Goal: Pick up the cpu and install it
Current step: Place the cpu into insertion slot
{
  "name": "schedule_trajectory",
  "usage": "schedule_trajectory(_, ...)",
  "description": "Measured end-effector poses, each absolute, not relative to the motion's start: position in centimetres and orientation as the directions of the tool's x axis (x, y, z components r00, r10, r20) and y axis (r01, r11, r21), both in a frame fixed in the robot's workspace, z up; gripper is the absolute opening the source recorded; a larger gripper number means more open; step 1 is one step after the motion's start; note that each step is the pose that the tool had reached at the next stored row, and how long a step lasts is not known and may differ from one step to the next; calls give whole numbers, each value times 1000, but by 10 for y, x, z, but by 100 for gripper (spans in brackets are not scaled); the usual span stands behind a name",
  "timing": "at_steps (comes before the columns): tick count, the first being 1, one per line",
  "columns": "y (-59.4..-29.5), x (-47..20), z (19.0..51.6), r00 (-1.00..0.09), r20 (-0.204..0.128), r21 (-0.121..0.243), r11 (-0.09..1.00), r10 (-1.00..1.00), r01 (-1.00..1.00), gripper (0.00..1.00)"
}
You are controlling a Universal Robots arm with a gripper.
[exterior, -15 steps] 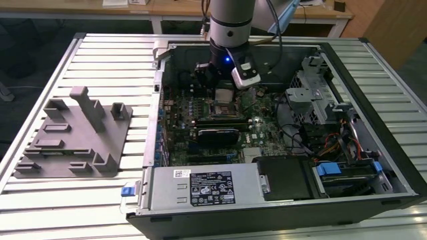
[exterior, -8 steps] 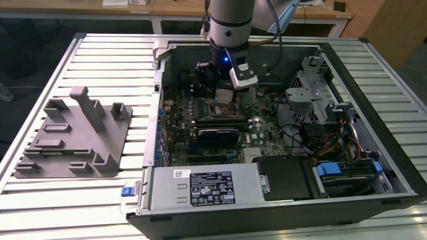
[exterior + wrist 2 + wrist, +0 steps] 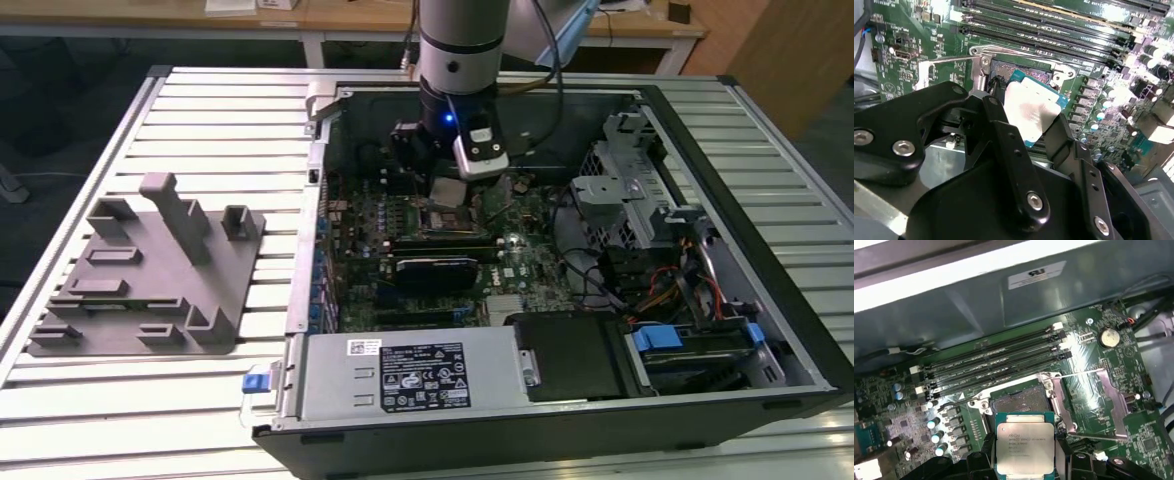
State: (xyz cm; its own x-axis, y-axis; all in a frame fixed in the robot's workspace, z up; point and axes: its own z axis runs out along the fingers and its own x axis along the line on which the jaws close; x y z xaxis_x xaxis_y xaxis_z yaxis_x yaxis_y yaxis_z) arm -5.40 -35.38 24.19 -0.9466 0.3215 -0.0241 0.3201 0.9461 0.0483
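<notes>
A robot arm reaches down into an open computer case (image 3: pixel 534 440) that lies on its side on a slatted metal desk (image 3: pixel 200 130). The case takes up the middle of the desk and the side toward the exterior view's right. An empty grey tray (image 3: pixel 147 280) with upright posts sits near the desk's edge at the exterior view's left, well apart from the case.

The gripper (image 3: pixel 1025 462) is closed partway on the cpu (image 3: pixel 1025 450), with one black finger (image 3: pixel 985 456) against each of two opposite edges. The chip's silver top plate faces up and looks roughly level. In the second wrist view the cpu (image 3: pixel 1031 112) fills the gap between the fingers.

The pickup looks done, and the step in hand appears to be bringing the chip to its socket (image 3: pixel 1019 402). The socket is open, with its metal clamp frame (image 3: pixel 1089 405) swung back to one side. Rows of memory slots (image 3: pixel 994 360) run beside it on the green motherboard (image 3: pixel 534 260).

In both wrist views the cpu hangs just above the socket and overlaps one of its edges rather than sitting centred. It does not appear to be seated. How much gap remains cannot be told.

Installing it calls for lining the chip's sides and corners up squarely with the socket opening. It then calls for a level, gentle descent, since a tilted or offset landing could harm the contacts.
</notes>
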Motion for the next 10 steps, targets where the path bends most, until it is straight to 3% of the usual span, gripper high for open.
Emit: schedule_trajectory(10,-354,-54,242,-907,-24,48,907,421,419,55)
